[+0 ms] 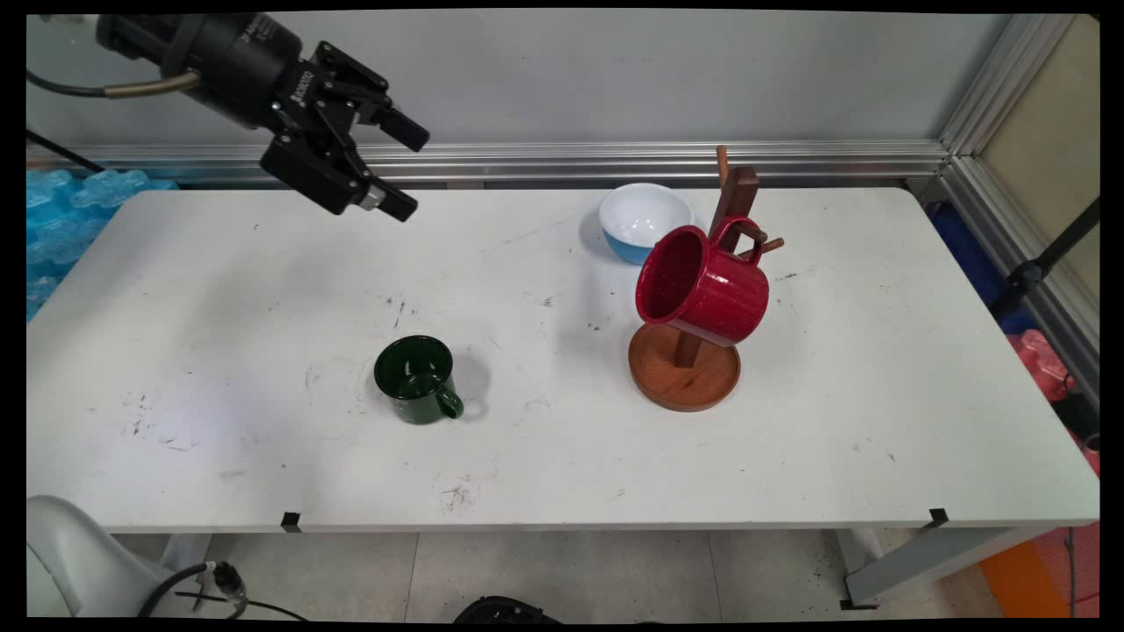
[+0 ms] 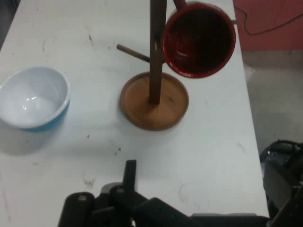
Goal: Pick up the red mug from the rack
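Observation:
My gripper (image 1: 405, 169) hangs high over the table's far left part, open, with nothing between its fingers. It touches nothing. A dark green mug (image 1: 415, 379) stands upright below and to the right of it, handle toward the front right. A red speckled mug (image 1: 701, 286) (image 2: 199, 39) hangs by its handle on a peg of a wooden mug tree (image 1: 685, 373) (image 2: 154, 101) with a round base, right of centre. A bowl (image 1: 644, 220) (image 2: 33, 98), white inside and blue outside, stands just behind the tree. The green mug is out of the hand view.
The white table (image 1: 219, 290) carries scuff marks. Blue plastic wrap (image 1: 66, 215) lies beyond its left end, red and orange items (image 1: 1045, 364) beyond its right end. An aluminium rail (image 1: 615, 160) runs along the wall behind.

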Tool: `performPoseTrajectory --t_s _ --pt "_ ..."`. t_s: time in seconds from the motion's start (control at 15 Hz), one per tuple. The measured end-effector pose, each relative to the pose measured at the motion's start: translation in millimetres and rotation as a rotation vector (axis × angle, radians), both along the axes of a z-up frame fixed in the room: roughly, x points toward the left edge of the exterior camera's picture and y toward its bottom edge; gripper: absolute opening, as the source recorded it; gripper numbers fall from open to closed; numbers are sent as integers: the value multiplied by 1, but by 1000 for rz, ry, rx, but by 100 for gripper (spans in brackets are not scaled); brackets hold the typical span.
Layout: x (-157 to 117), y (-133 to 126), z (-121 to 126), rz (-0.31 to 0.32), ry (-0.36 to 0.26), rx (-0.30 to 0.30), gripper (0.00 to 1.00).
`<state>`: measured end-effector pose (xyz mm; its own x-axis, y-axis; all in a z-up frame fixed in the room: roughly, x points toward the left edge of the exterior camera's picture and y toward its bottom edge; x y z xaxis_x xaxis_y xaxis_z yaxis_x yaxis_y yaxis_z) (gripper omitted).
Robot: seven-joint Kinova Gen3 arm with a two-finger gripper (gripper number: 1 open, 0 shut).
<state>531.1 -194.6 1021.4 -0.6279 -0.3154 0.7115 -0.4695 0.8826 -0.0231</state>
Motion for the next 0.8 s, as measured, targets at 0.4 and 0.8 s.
performPoseTrajectory --t_s 0.4,0.8 --pt "-38 -5 1 22 49 33 100" --pt "-89 -10 -4 43 71 61 100"
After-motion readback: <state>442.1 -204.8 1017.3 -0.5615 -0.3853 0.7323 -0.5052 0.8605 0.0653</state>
